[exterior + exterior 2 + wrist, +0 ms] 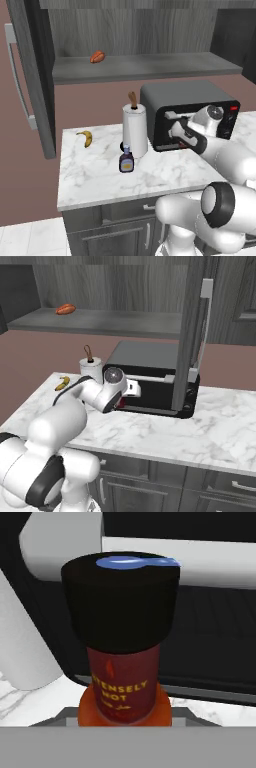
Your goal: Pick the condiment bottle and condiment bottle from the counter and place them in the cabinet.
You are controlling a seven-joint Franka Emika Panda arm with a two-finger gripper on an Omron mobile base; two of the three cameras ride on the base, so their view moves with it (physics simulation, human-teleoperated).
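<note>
Red condiment bottle [125,662] with black cap, close before the hand camera, upright, label reading "...ENSELY HOT"; toaster oven [210,627] directly behind it, paper-towel roll [22,647] to one side. Fingers themselves hidden at the lower edge of the hand view; spacing and any contact with the red bottle not determinable. Gripper [172,131] level with the toaster oven's glass front, above the marble tabletop [100,175]. Purple condiment bottle [126,160] with pale-blue cap and orange label, upright on the tabletop just in front of the paper-towel roll, well apart from the fingers. Banana [85,137] near the tabletop's far left corner. Cabinet [145,67] above, door [35,75] swung open; orange-red item [97,56] lying on its shelf.
</note>
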